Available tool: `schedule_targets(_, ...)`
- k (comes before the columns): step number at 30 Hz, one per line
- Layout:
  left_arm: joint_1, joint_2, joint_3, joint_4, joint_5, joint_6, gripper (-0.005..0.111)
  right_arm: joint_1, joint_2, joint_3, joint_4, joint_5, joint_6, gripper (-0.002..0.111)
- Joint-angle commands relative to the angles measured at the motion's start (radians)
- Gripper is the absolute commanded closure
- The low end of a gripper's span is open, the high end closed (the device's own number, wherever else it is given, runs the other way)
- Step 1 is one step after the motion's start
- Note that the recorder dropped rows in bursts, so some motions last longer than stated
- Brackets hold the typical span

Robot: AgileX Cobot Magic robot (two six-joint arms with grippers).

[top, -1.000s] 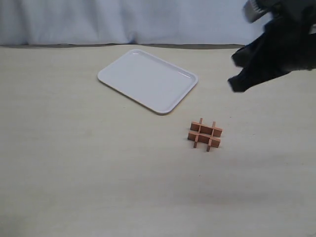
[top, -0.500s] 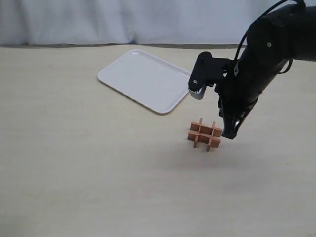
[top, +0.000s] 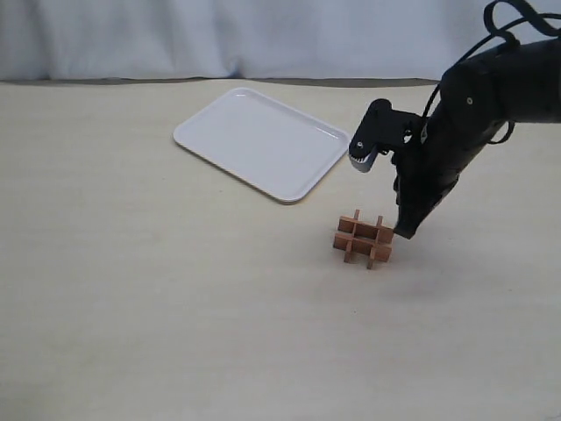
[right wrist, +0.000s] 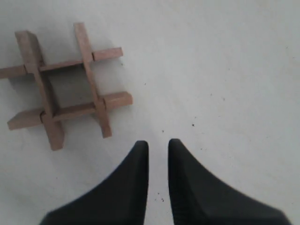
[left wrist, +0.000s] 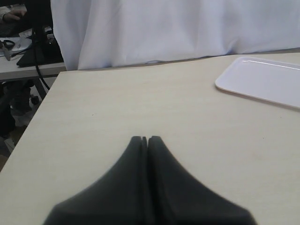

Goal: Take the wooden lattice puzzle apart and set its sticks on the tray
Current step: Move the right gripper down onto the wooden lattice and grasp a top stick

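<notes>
puzzle: small reddish-brown wooden lattice puzzle point(top: 364, 239), lying flat on the pale wood-grain counter point(top: 158, 307), right of the middle and somewhat closer to the far edge than the near one

sticks: all locked together in a hash shape, two crossing two, with the ends poking out past the crossings; the right wrist view shows it clearly point(right wrist: 65, 84)

tray: flat white rectangular plastic tray point(top: 263, 140) with rounded corners, sitting skewed toward the far edge of the counter, well apart from the puzzle; one corner of it shows in the left wrist view too point(left wrist: 262, 79)

right gripper: black right gripper point(top: 405, 231) pointing down, its tip just beside the puzzle on the side toward the counter's right edge. Can't tell if it's touching the wood. From the wrist cam point(right wrist: 157, 143) the fingers are only a narrow slit apart, with nothing between them and bare counter underneath

left gripper: black left gripper point(left wrist: 144, 138), fingers pressed right together and gripping nothing, over plain counter near the left edge
</notes>
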Motion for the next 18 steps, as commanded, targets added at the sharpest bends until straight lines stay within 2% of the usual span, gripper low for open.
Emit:
schedule_targets(1,0.0,-0.004,0.002,0.001,-0.01,0.001,0.107,-0.007,0.036,-0.005,0.01,0.036,-0.079,0.082)
schedule_targets(4,0.0,-0.004,0.002,0.001,-0.01,0.001,0.107,-0.007,0.047,-0.005,0.023,0.036,-0.084,0.076)
schedule_targets(8,0.0,-0.004,0.002,0.001,-0.01,0.001,0.107,-0.007,0.047,-0.005,0.058,0.057,-0.132,0.076)
schedule_targets(13,0.0,-0.004,0.002,0.001,-0.01,0.001,0.107,-0.007,0.049,-0.005,0.164,0.059,-0.298,0.076)
schedule_targets(18,0.0,-0.004,0.002,0.001,-0.01,0.001,0.107,-0.007,0.069,-0.005,0.16,0.036,-0.31,0.077)
